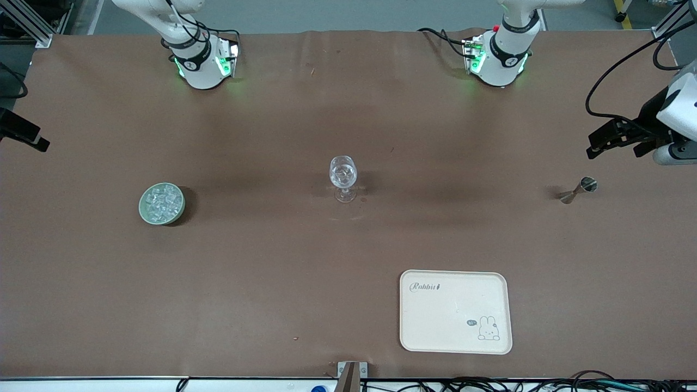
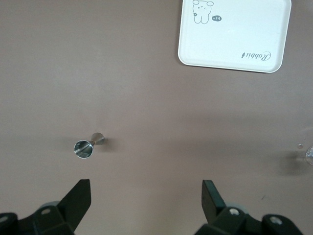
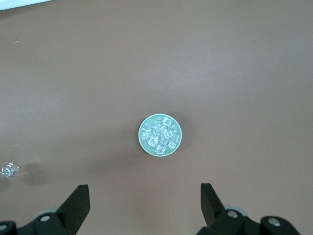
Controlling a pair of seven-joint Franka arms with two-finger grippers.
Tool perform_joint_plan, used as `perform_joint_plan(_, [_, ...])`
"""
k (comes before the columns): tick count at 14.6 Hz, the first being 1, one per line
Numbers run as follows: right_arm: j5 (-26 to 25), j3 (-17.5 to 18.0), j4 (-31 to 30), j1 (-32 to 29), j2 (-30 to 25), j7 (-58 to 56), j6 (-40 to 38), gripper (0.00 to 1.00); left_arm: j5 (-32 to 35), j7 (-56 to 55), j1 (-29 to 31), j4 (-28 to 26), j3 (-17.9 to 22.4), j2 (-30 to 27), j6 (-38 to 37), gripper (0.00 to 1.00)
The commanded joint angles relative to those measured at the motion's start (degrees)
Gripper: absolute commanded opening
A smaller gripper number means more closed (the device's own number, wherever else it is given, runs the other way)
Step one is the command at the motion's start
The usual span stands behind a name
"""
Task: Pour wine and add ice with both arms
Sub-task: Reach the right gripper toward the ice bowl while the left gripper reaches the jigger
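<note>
While both arms hung high above the brown table (image 1: 272, 283), neither gripper had hold of anything. Left gripper (image 2: 146, 196): raised over the table's left-arm end, fingers (image 2: 80, 196) spread wide apart, nothing between them. Under it, a small metal jigger (image 2: 87, 146) stood on the table, also visible in the front view (image 1: 579, 190), near the left-arm end.

Right gripper (image 3: 145, 200): fingers (image 3: 78, 200) likewise spread wide, empty, poised over the right-arm end of the table. In the front view only a dark part of that gripper showed at the picture's edge (image 1: 22, 133).

Ice (image 3: 160, 134): heap of small clear cubes filling a round pale-green bowl (image 3: 142, 139), sitting on the table toward the right-arm end (image 1: 161, 202).

Wine glass (image 1: 343, 175): clear, stemmed, upright at mid-table, between bowl and jigger, well apart from both.

Cream tray (image 1: 457, 283) with a rabbit drawing and the word "Rabbit": nearer the front camera than the glass, toward the left arm's end, nothing on it.
</note>
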Motion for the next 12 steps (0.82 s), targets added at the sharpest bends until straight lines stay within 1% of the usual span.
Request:
perform_joint_plan(1, [1.25, 0.02, 0.68, -0.36, 0.36, -0.61, -0.60, 1.00, 1.21, -0.72, 0.11, -0.76, -0.35, -1.25, -0.52, 1.00])
perform_joint_plan(7, [1.25, 0.02, 0.68, -0.36, 0.36, -0.61, -0.95, 1.00, 1.21, -0.80, -0.06, -0.40, 0.09, -0.81, -0.52, 1.00])
perform_joint_plan(8, [1.25, 0.02, 0.68, -0.36, 0.36, -0.61, -1.04, 1.00, 1.12, -0.98, 0.11, -0.32, 0.53, -0.46, -0.44, 1.00])
perform_joint_plan(9, [1.25, 0.02, 0.33, -0.36, 0.27, -0.61, -1.13, 1.00, 0.86, -1.33, -0.06, -0.32, 2.36, -0.28, -0.35, 1.00])
perform_joint_plan(10, [1.25, 0.02, -0.02, -0.36, 0.27, -0.69, -1.04, 1.00, 0.42, -3.25, -0.24, -0.32, 3.94, 0.07, -0.35, 0.98])
perform_joint_plan(12, [1.25, -0.07, -1.07, -0.44, 0.18, -0.87, -1.04, 1.00, 0.33, -12.36, -0.07, 0.21, 5.01, 1.82, -0.35, 1.00])
